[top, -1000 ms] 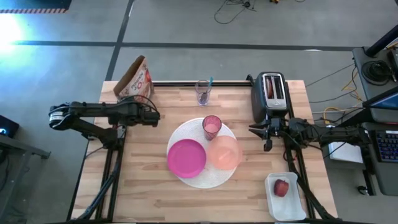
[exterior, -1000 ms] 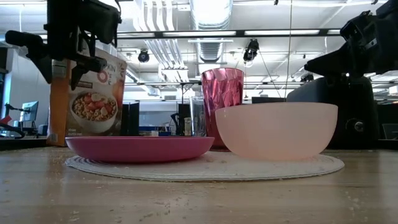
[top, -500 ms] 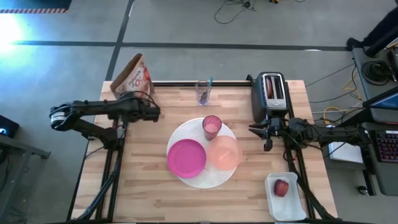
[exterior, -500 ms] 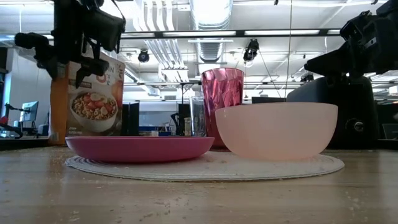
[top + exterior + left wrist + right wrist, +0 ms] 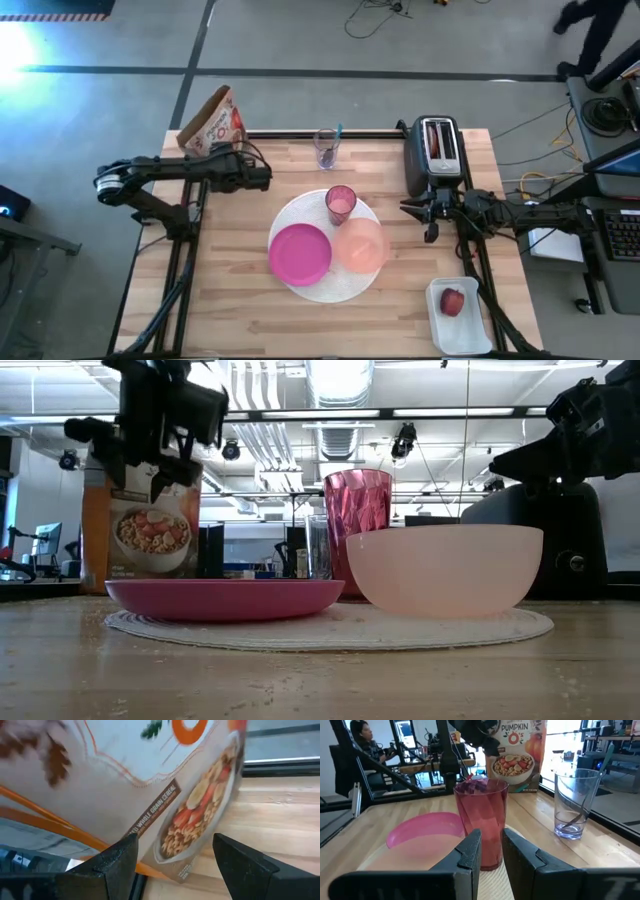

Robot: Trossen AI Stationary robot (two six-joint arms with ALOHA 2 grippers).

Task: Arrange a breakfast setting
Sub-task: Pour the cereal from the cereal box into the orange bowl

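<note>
- Left claw (image 5: 262, 177) hangs over the back-left part of the counter (image 5: 230, 300), fingers spread apart with nothing between them. The cereal box (image 5: 212, 127) stands just behind it at the far-left corner, leaning a bit. You can see the box filling the left wrist view right past the open fingers.
- My read is the cereal box is the next grab: it lies straight ahead of the left claw, standing tall with its long axis up, and the left arm is way closer to it than the right.
- Box text I can read: "PUMPKIN O's" (image 5: 516, 727) in the right wrist view, and "WHOLE GRAIN CEREAL" (image 5: 152, 809) in the left wrist view.
- Right claw (image 5: 430, 222) waits in front of the toaster (image 5: 436, 150), fingers nearly together and empty.
- The setting sits mid-counter: white placemat (image 5: 330, 290) with the magenta plate (image 5: 299, 253), peach bowl (image 5: 360, 245) and pink tumbler (image 5: 341, 203) on it. The bowl looks empty.
- Clear glass (image 5: 326, 148) with the teal-handled spoon is at the back edge; red fruit (image 5: 452, 301) sits in a white tray (image 5: 470, 335) front-right.
</note>
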